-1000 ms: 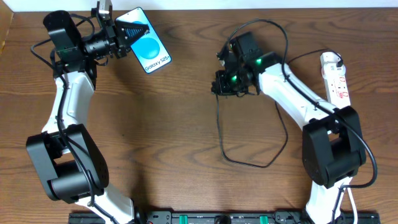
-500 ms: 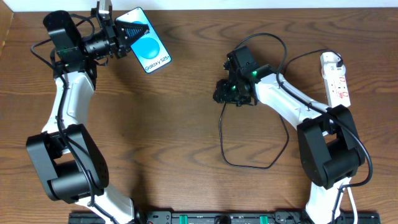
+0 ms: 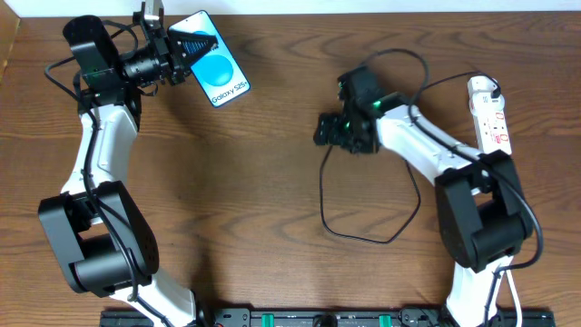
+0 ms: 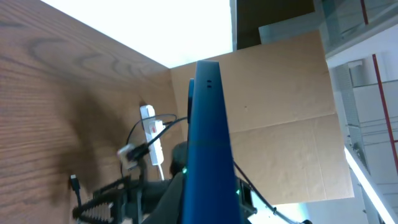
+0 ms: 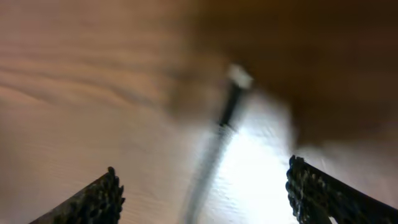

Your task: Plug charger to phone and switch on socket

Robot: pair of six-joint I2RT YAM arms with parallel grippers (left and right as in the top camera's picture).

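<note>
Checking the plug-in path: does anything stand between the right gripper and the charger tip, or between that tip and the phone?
Nothing visible does. The charger tip lies on the table just ahead of the open right gripper; only bare wood separates it from the phone in the left gripper.

phone [image 3: 218, 74] top-L, charger [image 3: 321, 186] ctr, socket [image 3: 490, 113] far R
</note>
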